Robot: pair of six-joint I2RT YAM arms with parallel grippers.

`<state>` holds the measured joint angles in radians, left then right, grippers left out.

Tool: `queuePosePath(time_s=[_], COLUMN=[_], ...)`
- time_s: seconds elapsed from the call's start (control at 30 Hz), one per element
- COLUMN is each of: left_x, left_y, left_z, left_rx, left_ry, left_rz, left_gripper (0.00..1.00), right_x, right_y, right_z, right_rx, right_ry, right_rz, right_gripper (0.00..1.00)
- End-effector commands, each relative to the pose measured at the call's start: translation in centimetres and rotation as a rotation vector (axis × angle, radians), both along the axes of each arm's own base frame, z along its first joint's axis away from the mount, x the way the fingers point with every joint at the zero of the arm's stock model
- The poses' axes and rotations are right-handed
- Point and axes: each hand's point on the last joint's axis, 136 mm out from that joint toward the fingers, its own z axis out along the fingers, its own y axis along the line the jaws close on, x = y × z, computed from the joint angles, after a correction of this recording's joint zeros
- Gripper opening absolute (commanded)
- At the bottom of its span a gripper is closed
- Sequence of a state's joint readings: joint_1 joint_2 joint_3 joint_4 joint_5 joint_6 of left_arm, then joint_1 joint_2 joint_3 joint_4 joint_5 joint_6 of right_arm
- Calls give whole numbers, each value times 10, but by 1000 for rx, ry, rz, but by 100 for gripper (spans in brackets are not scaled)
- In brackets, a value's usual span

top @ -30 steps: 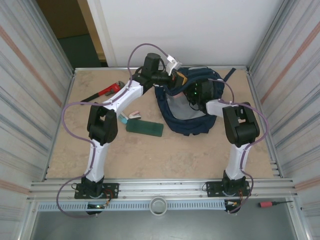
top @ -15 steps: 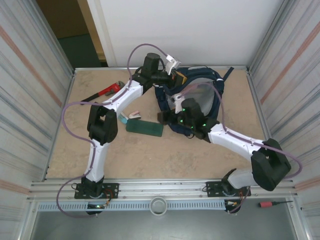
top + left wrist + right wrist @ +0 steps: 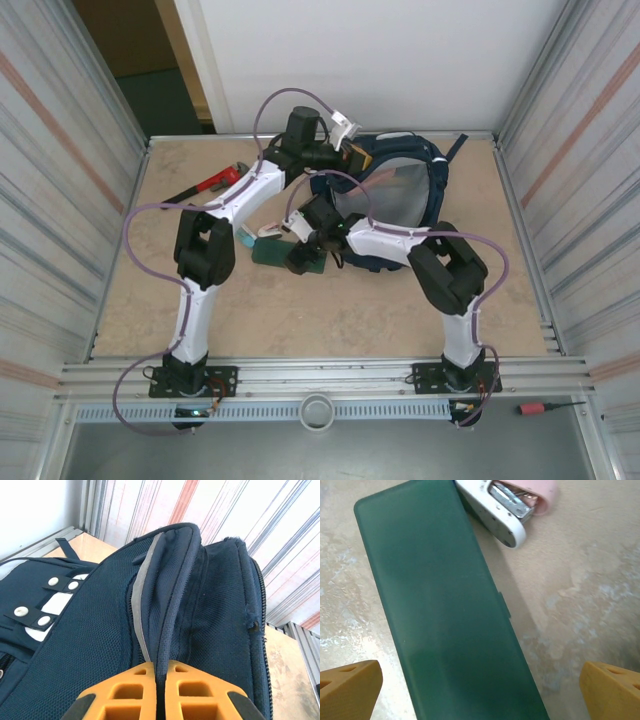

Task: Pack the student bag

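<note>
**Packing under way: right arm lined up on the next item**

Top view: student bag [image 3: 432, 180] sits back-right on the table [image 3: 300, 310], mouth open. Left gripper [image 3: 350, 160] holds its top rim up. Right gripper [image 3: 300, 258] hovers over the green case [image 3: 270, 250]. Case, stapler [image 3: 266, 232] and wrench [image 3: 210, 184] are all unpacked. Bag contents: can't tell.

Left wrist: left gripper [image 3: 161, 680] clamped tight on the student bag [image 3: 100, 630] rim fabric.

Right wrist: right gripper [image 3: 480, 692] spread wide and empty, straddling the green case [image 3: 435, 590]; stapler [image 3: 510, 505] at its far corner.

Versus a second ago: right arm was at the bag mouth with narrower jaws. It's now out and over the case. Left arm unchanged.
</note>
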<state>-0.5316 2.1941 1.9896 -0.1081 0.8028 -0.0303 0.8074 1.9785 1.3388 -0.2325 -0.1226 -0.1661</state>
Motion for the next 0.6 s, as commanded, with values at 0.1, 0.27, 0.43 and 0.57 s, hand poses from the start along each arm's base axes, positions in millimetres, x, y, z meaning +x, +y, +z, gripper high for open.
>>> queuePosePath(time_s=[0.1, 0.27, 0.43, 0.57], left_x=[-11, -10, -10, -9], left_y=[-1, -1, -2, -2], left_z=[47, 46, 43, 43], left_rx=[-59, -59, -63, -62], left_ry=[-114, -115, -107, -110], left_rz=[-48, -45, -49, -48], left_gripper=[0, 0, 0, 0], right_x=[-6, -3, -9, -24], right_y=[9, 16, 10, 1], right_z=[-29, -45, -51, -40], right_rx=[-94, -142, -178, -183], right_ry=[56, 59, 53, 36], right_rz=[117, 146, 162, 160], right_gripper=[99, 94, 76, 60])
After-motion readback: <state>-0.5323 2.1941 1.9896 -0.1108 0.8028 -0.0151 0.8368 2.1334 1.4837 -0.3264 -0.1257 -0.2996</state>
